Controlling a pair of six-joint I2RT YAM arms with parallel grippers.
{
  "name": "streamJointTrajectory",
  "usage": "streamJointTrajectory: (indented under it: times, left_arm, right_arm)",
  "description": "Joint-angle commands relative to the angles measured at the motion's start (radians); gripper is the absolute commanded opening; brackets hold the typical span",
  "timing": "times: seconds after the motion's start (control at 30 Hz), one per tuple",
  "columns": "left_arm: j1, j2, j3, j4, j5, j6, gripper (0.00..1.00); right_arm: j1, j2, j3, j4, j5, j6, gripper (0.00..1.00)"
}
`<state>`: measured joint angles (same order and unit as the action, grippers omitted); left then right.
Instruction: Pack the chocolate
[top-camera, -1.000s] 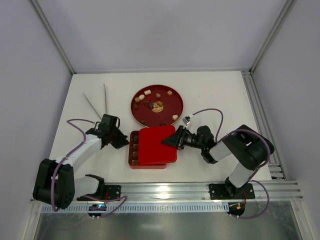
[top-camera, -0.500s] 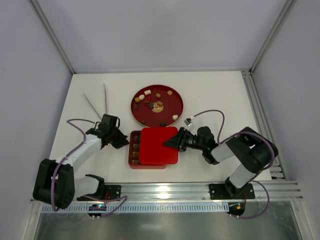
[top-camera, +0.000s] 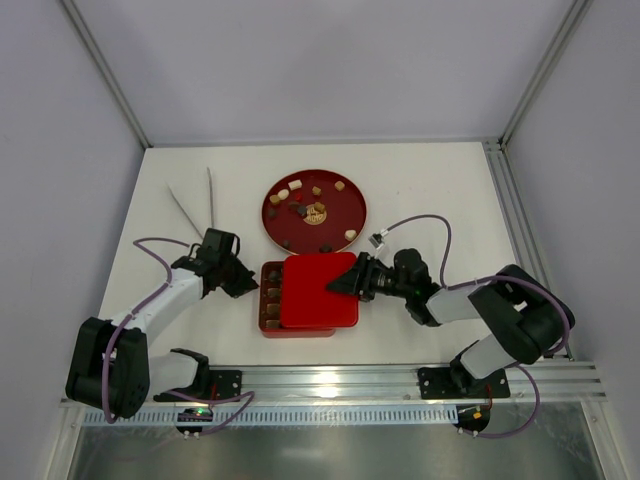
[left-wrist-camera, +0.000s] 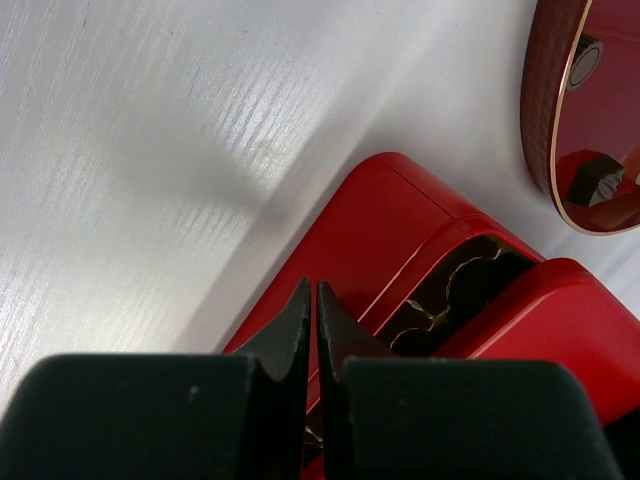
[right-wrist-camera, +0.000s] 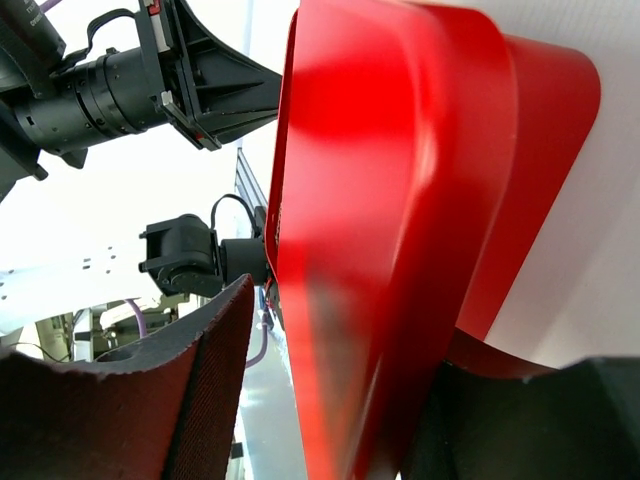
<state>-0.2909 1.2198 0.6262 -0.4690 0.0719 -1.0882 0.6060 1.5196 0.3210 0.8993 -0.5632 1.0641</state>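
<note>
The left gripper (left-wrist-camera: 313, 290) is closed tip to tip with nothing between its fingers. It stands just off the outer wall of the square red tray (left-wrist-camera: 385, 225) at the tray's 9 o'clock side. At 3 o'clock the right gripper (top-camera: 338, 285) stands part-open astride the edge of the flat red lid (top-camera: 318, 290). The wrist view shows a gap between one finger and the lid, while contact at the other finger cannot be made out.

The lid lies over the tray, offset toward 3 o'clock, so one column of cells shows at 9 o'clock. Some of the chocolate (top-camera: 268, 297) sits there, brown pieces one to a cell. More of it — dark, tan and cream pieces — is scattered on the round red plate (top-camera: 340, 205) at the tray's 12 o'clock. A pair of white sticks (top-camera: 185, 213) lies at about 10 o'clock on the white table (top-camera: 440, 190). Any marking on the pieces is too small to read.
</note>
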Motion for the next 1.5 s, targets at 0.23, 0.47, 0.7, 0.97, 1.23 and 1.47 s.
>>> streamJointTrajectory:
  times: [0.23,0.47,0.7,0.97,1.23,1.47]
  left_arm:
    - [-0.002,0.001,0.026,0.009,-0.009,0.017,0.01]
    - [-0.001,0.007,0.027,0.009,-0.014,0.022,0.01]
    - [-0.001,0.009,0.026,0.009,-0.015,0.024,0.00]
    - [-0.001,0.012,0.026,0.010,-0.012,0.027,0.00]
    - [-0.002,0.021,0.027,0.016,-0.004,0.031,0.00]
    - [-0.001,0.037,0.029,0.027,0.011,0.030,0.00]
  right_arm:
    - [-0.048,0.065,-0.054,0.191,-0.047,0.039,0.56]
    - [-0.087,0.122,-0.092,0.363,-0.101,0.119,0.56]
    - [-0.104,0.106,-0.096,0.270,-0.098,0.076,0.56]
    - [-0.112,0.082,-0.073,0.121,-0.087,-0.001,0.56]
    - [-0.104,-0.067,0.067,-0.348,0.000,-0.220,0.57]
    - [-0.083,-0.029,0.162,-0.474,0.002,-0.291,0.57]
